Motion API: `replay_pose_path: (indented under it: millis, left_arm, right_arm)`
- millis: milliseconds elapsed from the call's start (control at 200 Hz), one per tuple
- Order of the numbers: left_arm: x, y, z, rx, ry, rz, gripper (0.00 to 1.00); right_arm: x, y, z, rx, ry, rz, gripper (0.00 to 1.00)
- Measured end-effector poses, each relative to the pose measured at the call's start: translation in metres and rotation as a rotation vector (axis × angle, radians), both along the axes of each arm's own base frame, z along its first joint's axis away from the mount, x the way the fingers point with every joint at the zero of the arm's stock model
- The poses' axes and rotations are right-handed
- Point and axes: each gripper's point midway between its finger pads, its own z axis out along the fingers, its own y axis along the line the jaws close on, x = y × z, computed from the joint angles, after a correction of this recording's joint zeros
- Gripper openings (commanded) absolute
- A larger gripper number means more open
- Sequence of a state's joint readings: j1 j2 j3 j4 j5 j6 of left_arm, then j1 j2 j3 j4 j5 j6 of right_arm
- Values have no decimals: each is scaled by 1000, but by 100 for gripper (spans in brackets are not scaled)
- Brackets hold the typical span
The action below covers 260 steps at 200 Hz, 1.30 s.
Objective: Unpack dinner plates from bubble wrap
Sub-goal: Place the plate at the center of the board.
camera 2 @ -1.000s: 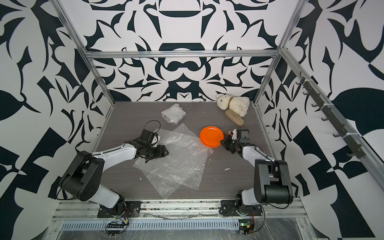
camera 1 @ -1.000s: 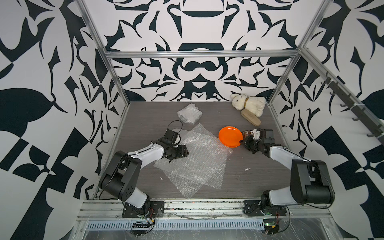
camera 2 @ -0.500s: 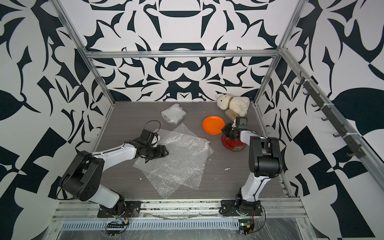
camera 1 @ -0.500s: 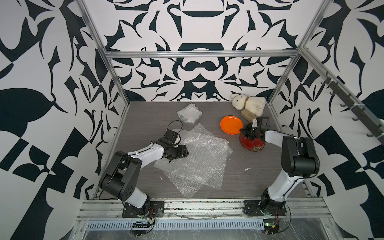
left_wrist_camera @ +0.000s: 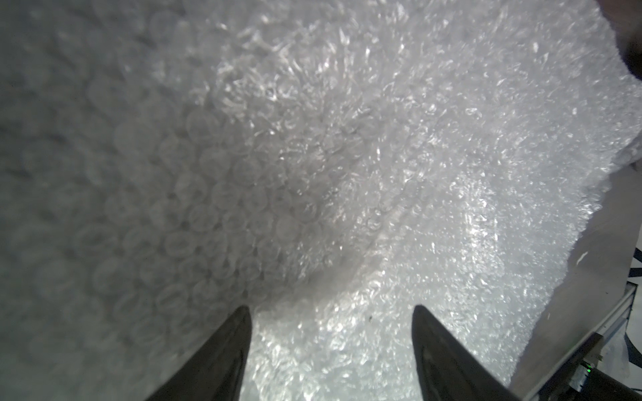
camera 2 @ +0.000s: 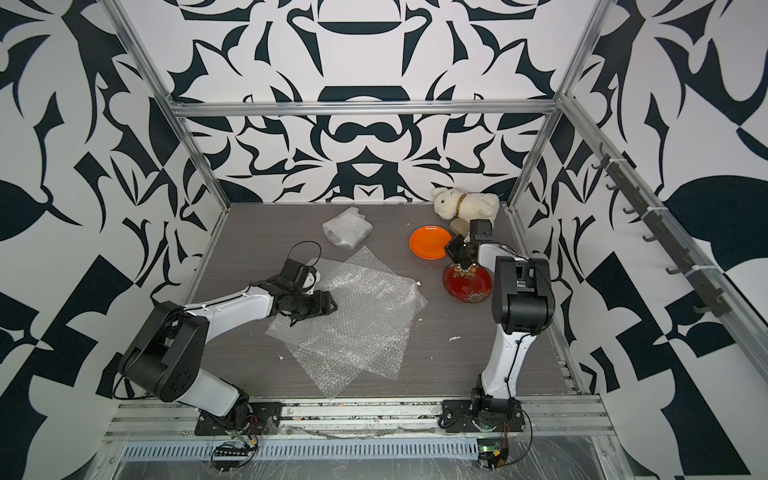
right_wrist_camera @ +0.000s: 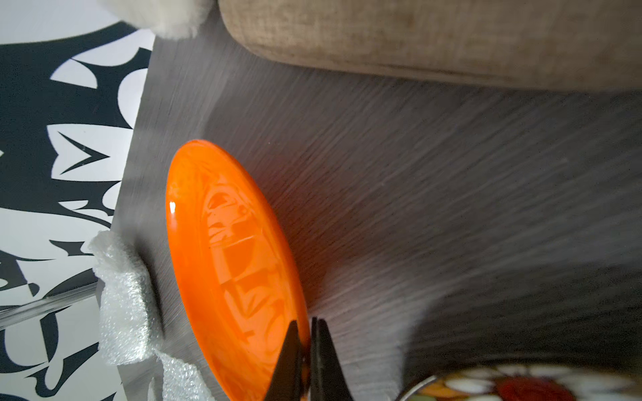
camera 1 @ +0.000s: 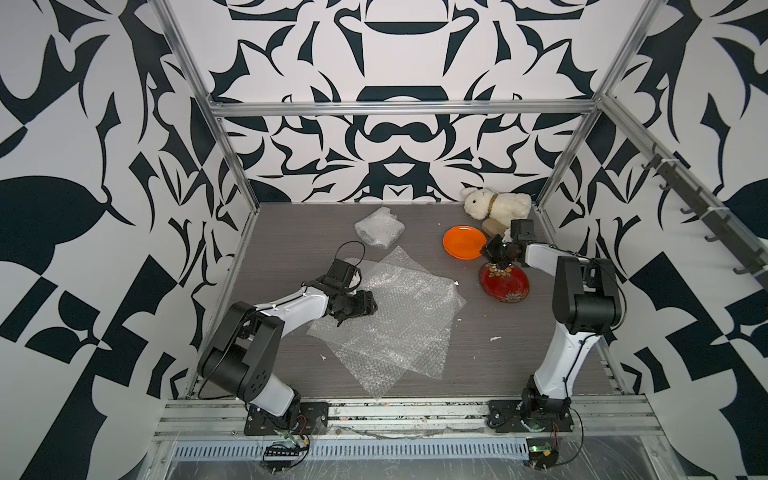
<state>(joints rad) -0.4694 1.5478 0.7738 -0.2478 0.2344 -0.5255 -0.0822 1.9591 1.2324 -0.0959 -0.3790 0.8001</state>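
I have the right pincer closed almost completely, its two fingers nipping the thin rim of the orange plate; the right wrist view shows the rim running between the tips, with the rest of the plate stretching ahead of them; whether the plate is lifted or lying flat on the table I cannot tell. The dark red floral plate lies just beside this pincer, on the side toward its arm's base, not touching the orange one; near the pincer's other side lies the tan wooden brush, with the white plush rabbit past it against the back wall. A closed bundle of bubble wrap sits well ahead of the pincer, beyond the orange plate; what it holds I cannot see.

The left pincer stands wide open and grips nothing; it is low over the flat bubble wrap sheets, which fill the left wrist view ahead of and beneath the tips; whether the tips touch them I cannot tell; in both top views the sheets overlap and spread from this pincer toward the middle of the table, their right corner close to both bare plates.
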Motion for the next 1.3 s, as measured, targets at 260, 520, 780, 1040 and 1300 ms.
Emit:
replay_pose_path:
  millis: [260,520,780,1040,1300]
  left_arm:
    - [-1,-1,0,-6,6,-4,75]
    - [-2,-2,1,-11,10,-7,76]
    - [2,-3,8,-16,-12,1,100]
    - [19,3,39,-4,-128,42,100]
    - [41,19,78,-14,-250,179,99]
  right_arm:
    - [0,-3,-12,-10,46,1,1]
    - [-1,-6,-13,-25,54,-5,25]
    - [-4,-9,-7,-46,57,-13,31]
    - [-4,-14,40,-104,-39,-1,34]
    - [-31,-13,66,-150,-99,32,34]
